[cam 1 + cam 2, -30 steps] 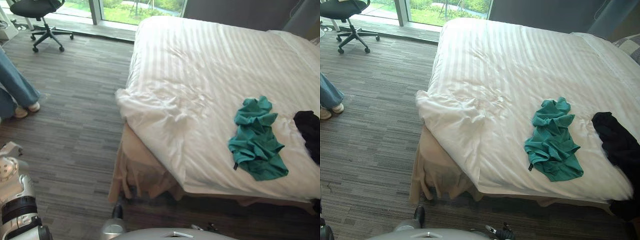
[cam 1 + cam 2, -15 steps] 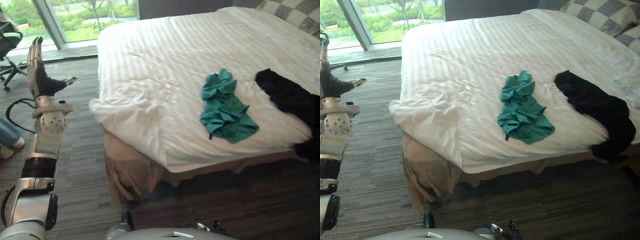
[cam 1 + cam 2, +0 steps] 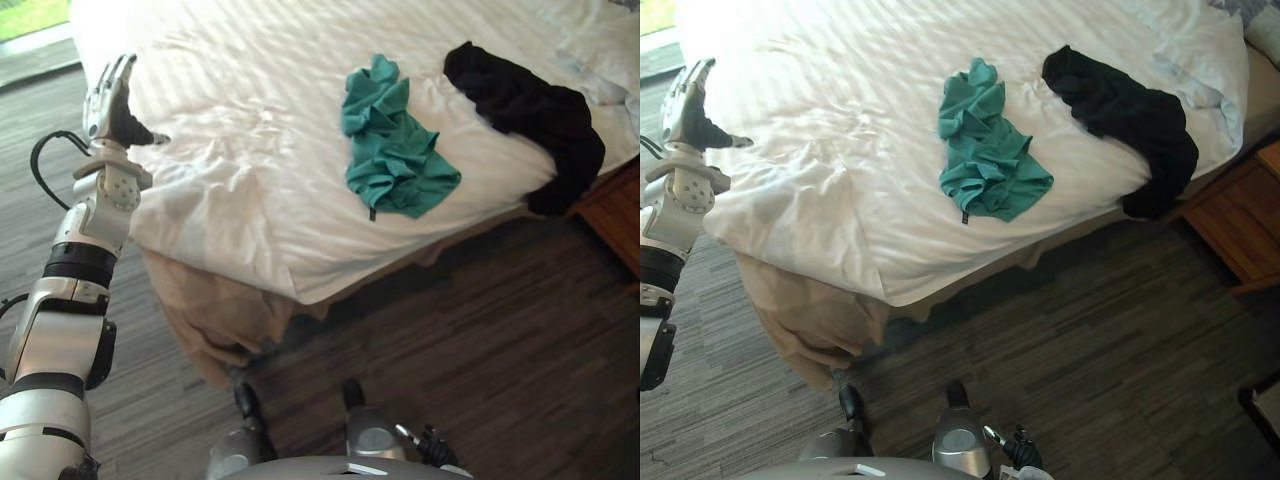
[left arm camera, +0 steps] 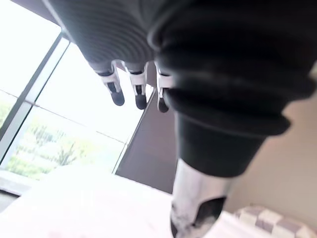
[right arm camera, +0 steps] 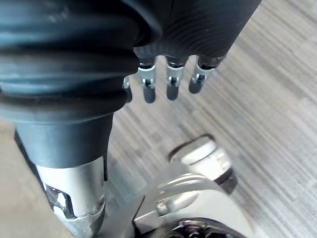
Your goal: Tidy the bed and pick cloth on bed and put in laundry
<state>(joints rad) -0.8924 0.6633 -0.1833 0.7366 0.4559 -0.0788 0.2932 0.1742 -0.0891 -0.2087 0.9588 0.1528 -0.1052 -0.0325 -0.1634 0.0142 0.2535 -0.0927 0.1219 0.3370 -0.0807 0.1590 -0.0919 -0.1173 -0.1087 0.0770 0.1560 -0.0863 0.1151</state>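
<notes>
Since 0.5 s ago the whole view has swung, so the camera has moved and the cloths have not; the left hand (image 3: pixel 113 100) now shows against the duvet's (image 3: pixel 230 200) 9 o'clock corner, where it earlier showed against the floor. It stands raised, fingers (image 3: pixel 108 72) straight and close together, thumb held apart, holding nothing. Both pieces to collect lie on the bed (image 3: pixel 250 50): the green cloth (image 3: pixel 395 150) is crumpled by the near edge, its long axis running from 11 to 5 o'clock, and the black cloth (image 3: pixel 520 100) lies near it at 2 o'clock, its lower end draped over the bed's edge. From the left hand the green cloth lies at 3 o'clock, well apart, with rumpled duvet between. The right hand (image 5: pixel 195 25) hangs over the floor (image 5: pixel 257 109), fingers (image 5: pixel 170 88) loose and empty. Neither cloth looks within reach yet; the left hand is already up at bed height, but both cloths sit toward the robot's right, so the next reach turns on closing that sideways gap
</notes>
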